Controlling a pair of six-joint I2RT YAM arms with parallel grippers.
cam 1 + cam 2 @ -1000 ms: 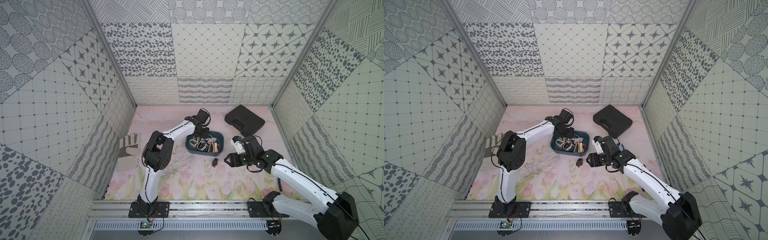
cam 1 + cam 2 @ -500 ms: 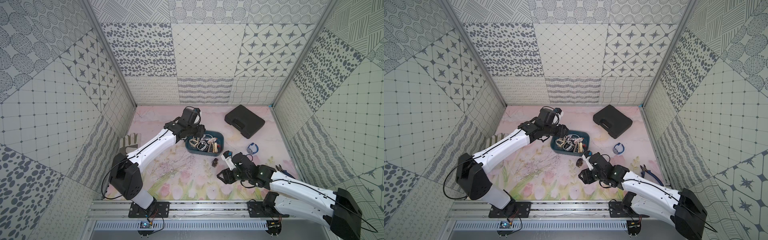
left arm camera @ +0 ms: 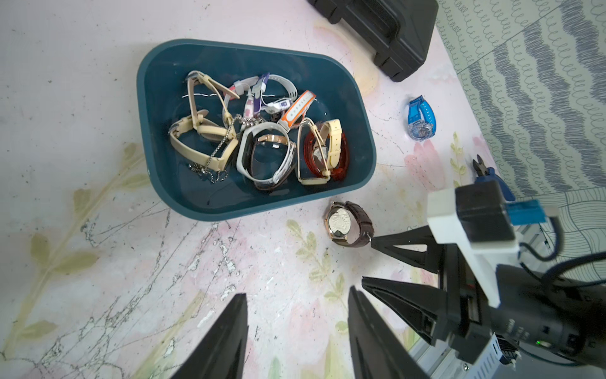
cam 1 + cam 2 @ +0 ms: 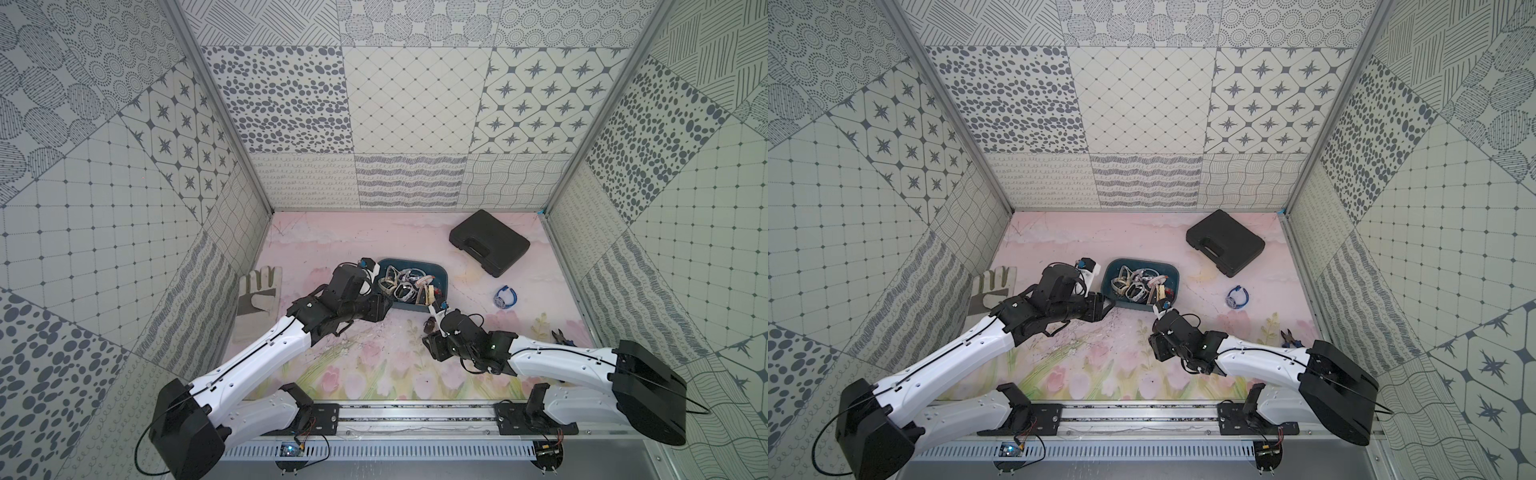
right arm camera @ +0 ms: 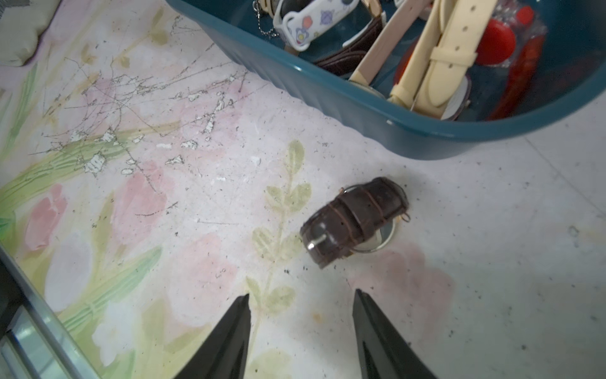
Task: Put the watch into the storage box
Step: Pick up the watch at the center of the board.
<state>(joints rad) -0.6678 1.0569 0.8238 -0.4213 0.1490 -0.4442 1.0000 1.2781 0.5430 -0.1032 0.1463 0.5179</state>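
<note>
Surface (image 4: 374,345) of scuffed pink floral print carries everything, with a flat black case (image 4: 490,243) far back on the right, outside the job. Next down in size, the storage box (image 3: 157,65) sits near the middle, already heaped with cream, white, orange and red straps. A work glove (image 4: 259,291) lies against the left wall. The left pincer (image 3: 296,293) hangs close by the box's near left corner, jaws apart with nothing between them. The right pincer (image 5: 301,293) is low over the surface, jaws likewise parted and empty. It is aimed at the brown leather watch (image 5: 354,223), which lies just outside the box's near wall, strap buckled into a loop, buckle toward the tips. I judge the grasp not yet made. The watch sits oblique to the jaw line and tilted on its round case, so a close from here could pinch only the strap and let the case roll or swing free. A low carry could clip the rim, and a drop onto the pile could slide back out. Both arms also crowd the same side of the box and could foul each other. A blue watch (image 3: 421,118) lies well apart to the right, also outside the box, with small pliers (image 3: 488,172) beyond.
</note>
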